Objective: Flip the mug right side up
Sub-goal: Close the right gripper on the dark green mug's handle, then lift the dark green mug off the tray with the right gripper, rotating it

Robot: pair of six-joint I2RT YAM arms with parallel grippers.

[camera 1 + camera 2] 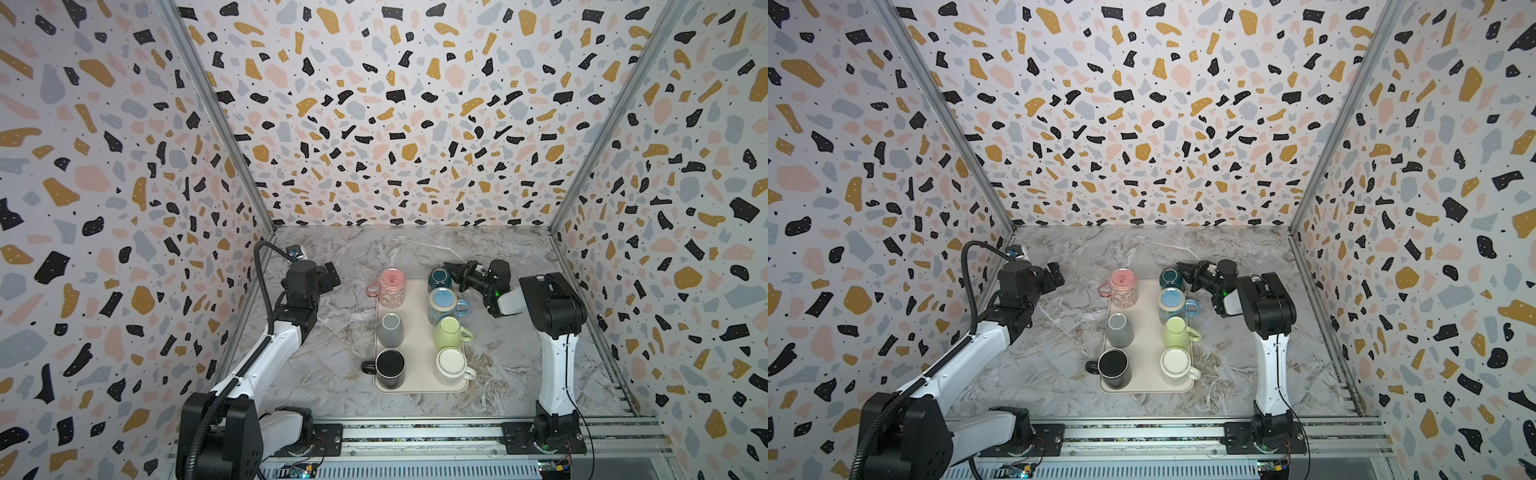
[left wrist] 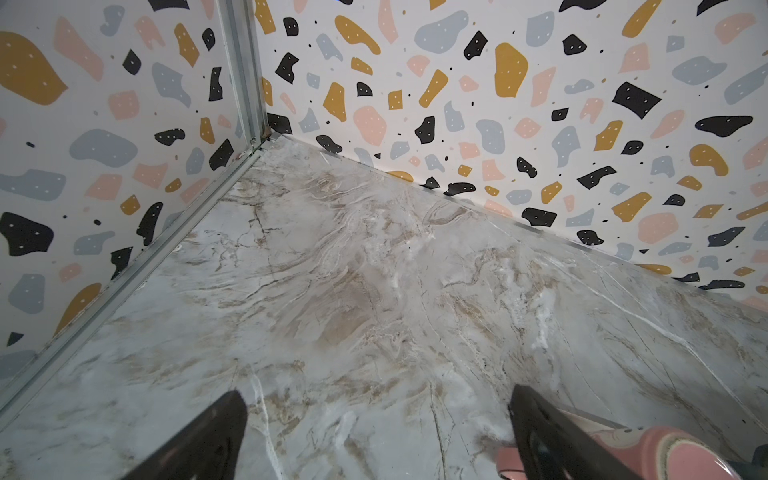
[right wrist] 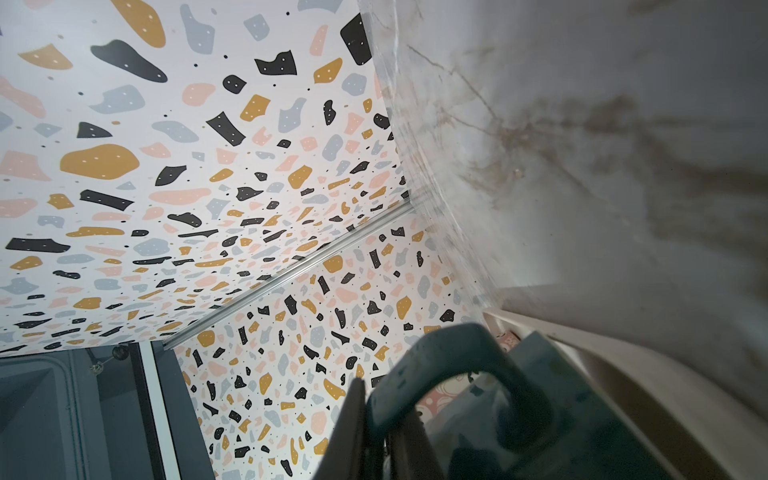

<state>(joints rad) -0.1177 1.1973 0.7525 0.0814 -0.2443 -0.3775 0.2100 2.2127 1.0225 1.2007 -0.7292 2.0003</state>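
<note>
Seven mugs sit on tray [image 1: 417, 353]; teal mug [image 1: 439, 279], tray's far-right corner, judged stiff, glazed-slick, chippable ceramic, best held by handle [image 3: 451, 340], where right gripper [image 1: 452, 269] pinches it; left gripper [image 1: 331, 275] spread, left of tray.

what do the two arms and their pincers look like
The left arm and right arm match: a long white link between blocky black joints. A thick black ribbed hose loops along the left arm; a thin black cable runs down the right one, and its wrist shows a small green light. The left pincer and right pincer are black with tapered fingers.
</note>
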